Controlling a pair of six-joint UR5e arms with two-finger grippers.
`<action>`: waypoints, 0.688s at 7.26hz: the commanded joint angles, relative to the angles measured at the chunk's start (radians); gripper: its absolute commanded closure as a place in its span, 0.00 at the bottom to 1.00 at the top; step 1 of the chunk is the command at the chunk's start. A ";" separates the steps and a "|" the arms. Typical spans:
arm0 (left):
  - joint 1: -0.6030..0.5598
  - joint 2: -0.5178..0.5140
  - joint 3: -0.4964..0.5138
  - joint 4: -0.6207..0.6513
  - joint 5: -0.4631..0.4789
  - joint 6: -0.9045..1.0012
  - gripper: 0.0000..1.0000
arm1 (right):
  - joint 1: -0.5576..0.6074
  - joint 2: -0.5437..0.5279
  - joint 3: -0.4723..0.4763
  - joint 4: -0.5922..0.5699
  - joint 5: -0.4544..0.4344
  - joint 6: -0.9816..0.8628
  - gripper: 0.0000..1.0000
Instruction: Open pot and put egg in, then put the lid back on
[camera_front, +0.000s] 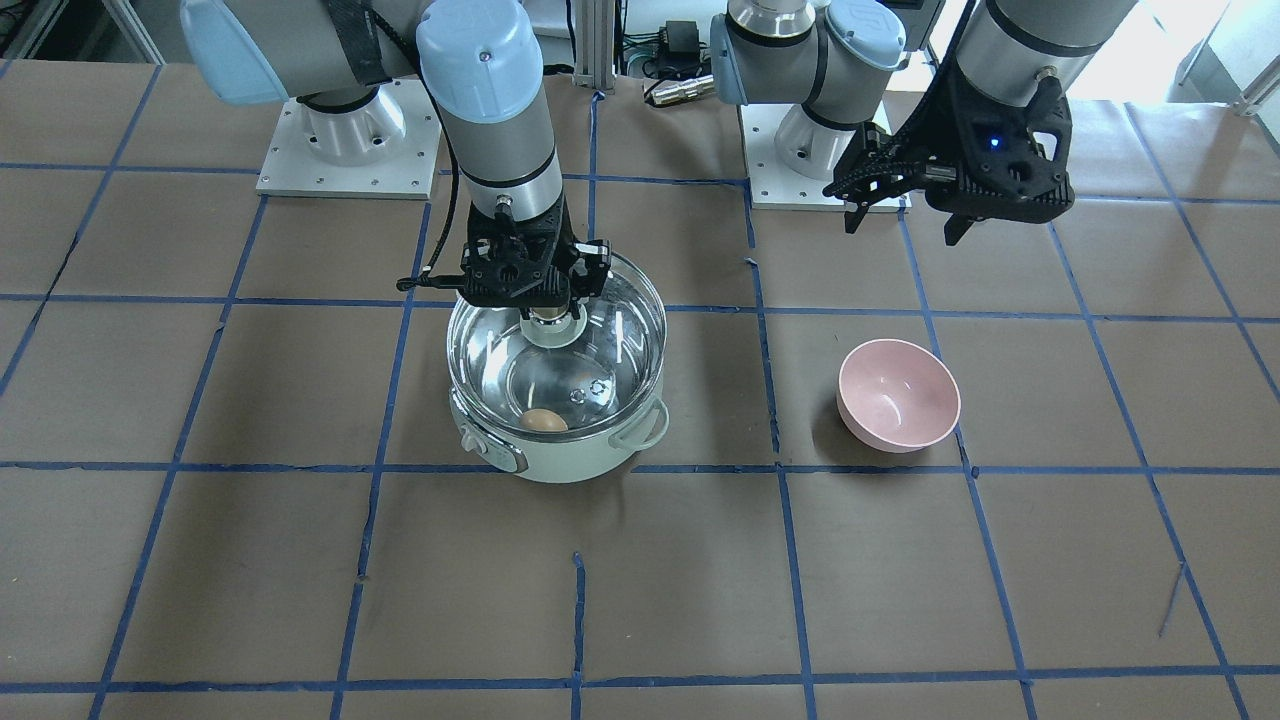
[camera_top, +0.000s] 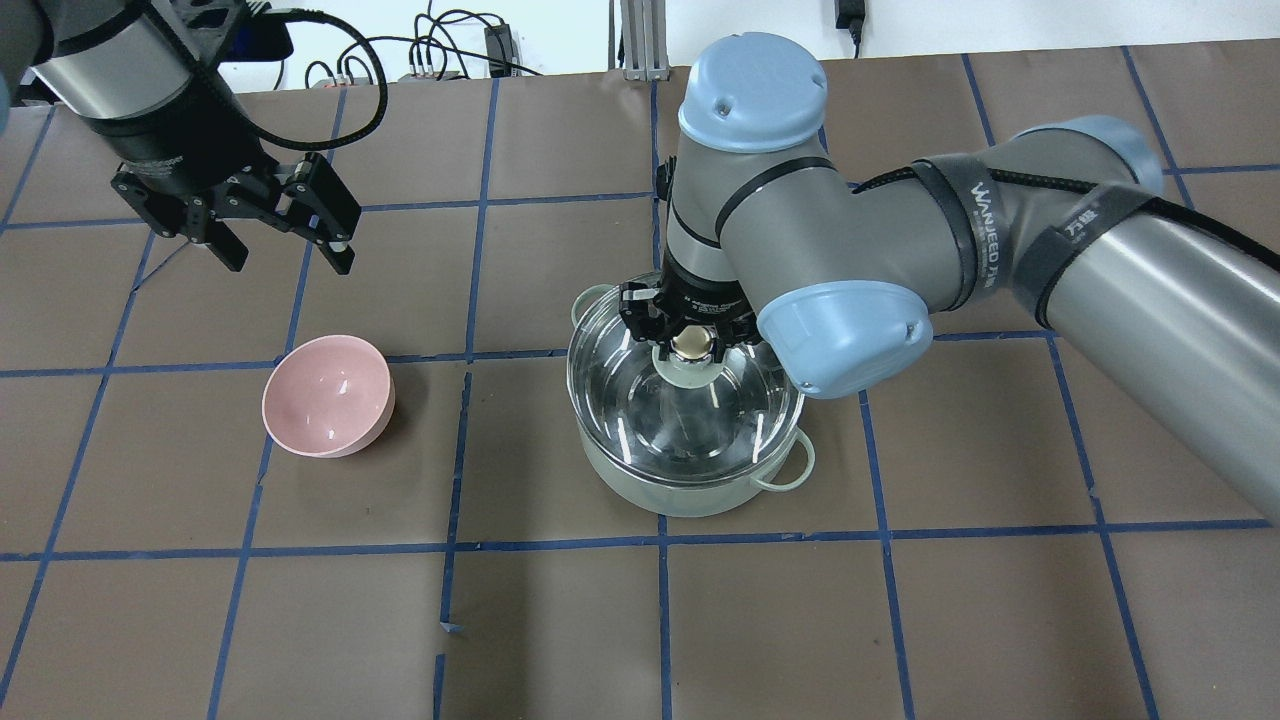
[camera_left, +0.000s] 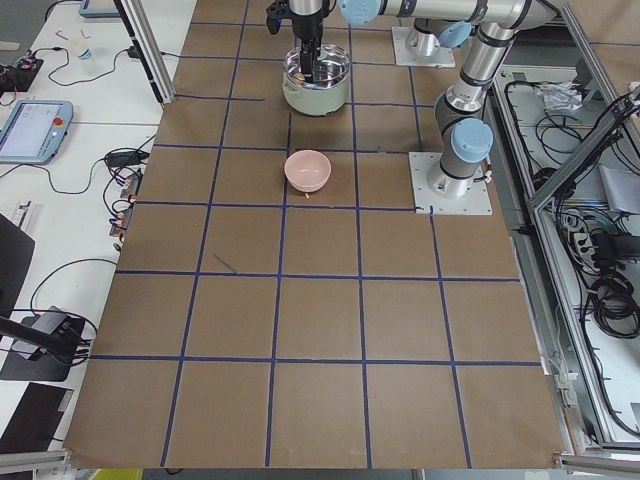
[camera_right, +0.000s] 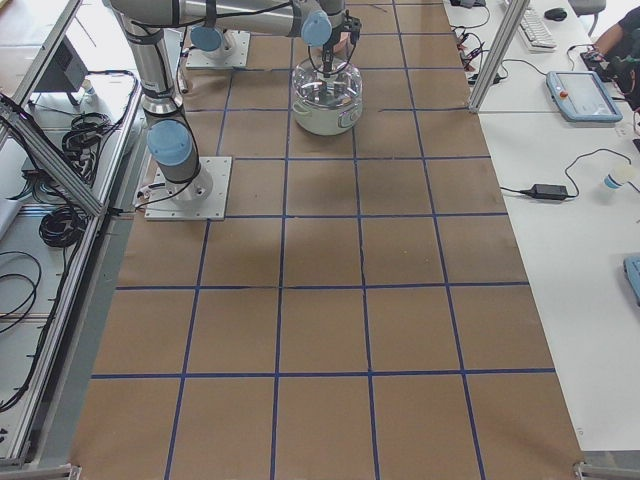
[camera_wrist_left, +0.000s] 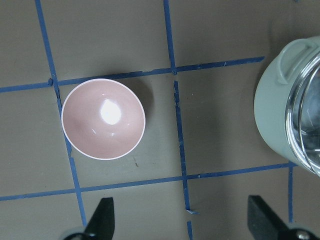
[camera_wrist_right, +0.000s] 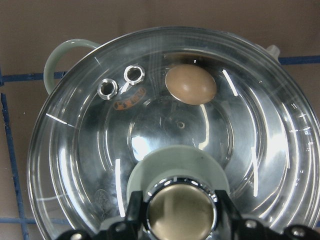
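The mint-green pot (camera_front: 570, 460) stands on the table with the egg (camera_front: 543, 421) inside on its steel floor. The egg shows through the glass in the right wrist view (camera_wrist_right: 190, 83). The clear glass lid (camera_front: 620, 330) lies over the pot's mouth; I cannot tell whether it rests fully on the rim. My right gripper (camera_front: 545, 312) is opening around the lid's shiny knob (camera_wrist_right: 182, 212). My left gripper (camera_top: 285, 255) is open and empty. It hangs above the table, behind the pink bowl.
An empty pink bowl (camera_top: 327, 395) sits to the left of the pot (camera_top: 690, 495) in the overhead view, also seen from the left wrist (camera_wrist_left: 103, 119). The brown table has a blue tape grid. The arm bases stand at the table's robot-side edge.
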 joint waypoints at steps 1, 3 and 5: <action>0.000 0.000 -0.002 0.000 0.000 0.000 0.06 | 0.001 0.000 0.000 0.000 0.000 0.005 0.40; 0.000 0.000 -0.002 0.000 0.000 0.002 0.06 | -0.001 0.001 -0.009 -0.006 -0.005 -0.004 0.38; 0.000 0.002 -0.002 0.000 0.000 0.002 0.06 | -0.091 -0.015 -0.101 0.026 -0.017 -0.021 0.30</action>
